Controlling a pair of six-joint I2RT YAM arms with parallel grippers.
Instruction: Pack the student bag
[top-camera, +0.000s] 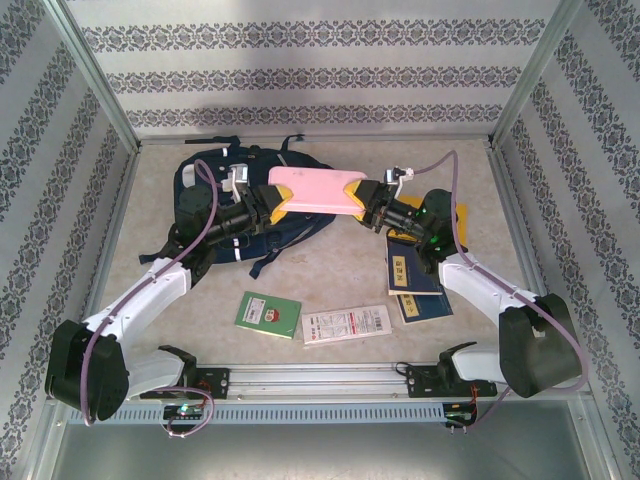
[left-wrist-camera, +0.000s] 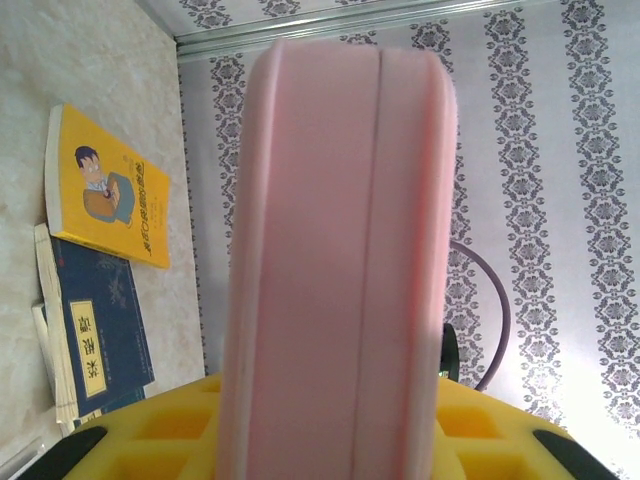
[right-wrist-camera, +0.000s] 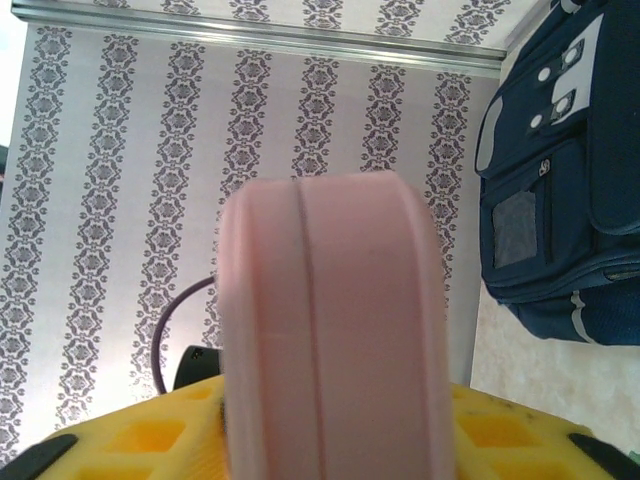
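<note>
Pink and soft-looking, spanning the gap between both arms: gripping a long pencil case (top-camera: 312, 190) by its two ends, level and clear above the table (top-camera: 340, 265); clamping its left end in the left gripper (top-camera: 272, 203), jaws pressing on it from both sides in the left wrist view; reaching around its right end with the right gripper (top-camera: 368, 203), jaws standing on either side of the case in the right wrist view, yet not being able to tell whether pinching it or stopping just short of touching; finding the student bag (right-wrist-camera: 555, 220) lying flat at the far left of the table, just behind and partly under the left arm (top-camera: 150, 285), front pockets facing up, and not seeing any open mouth on it; seeing a yellow book (left-wrist-camera: 105, 190) and a blue book (left-wrist-camera: 95, 330) stacked on the right, a green booklet (top-camera: 268, 313) and a printed leaflet (top-camera: 347, 323) near the front edge, all unpacked; judging this as a handover or a two-handed carry toward the bag; risking a drop onto the table by letting go on one side without a firm pinch on the other; risking a twisted or buckling case by moving the two arms out of step; risking catching the left arm on the bag while swinging over it; risking pressing the case against closed fabric
</note>
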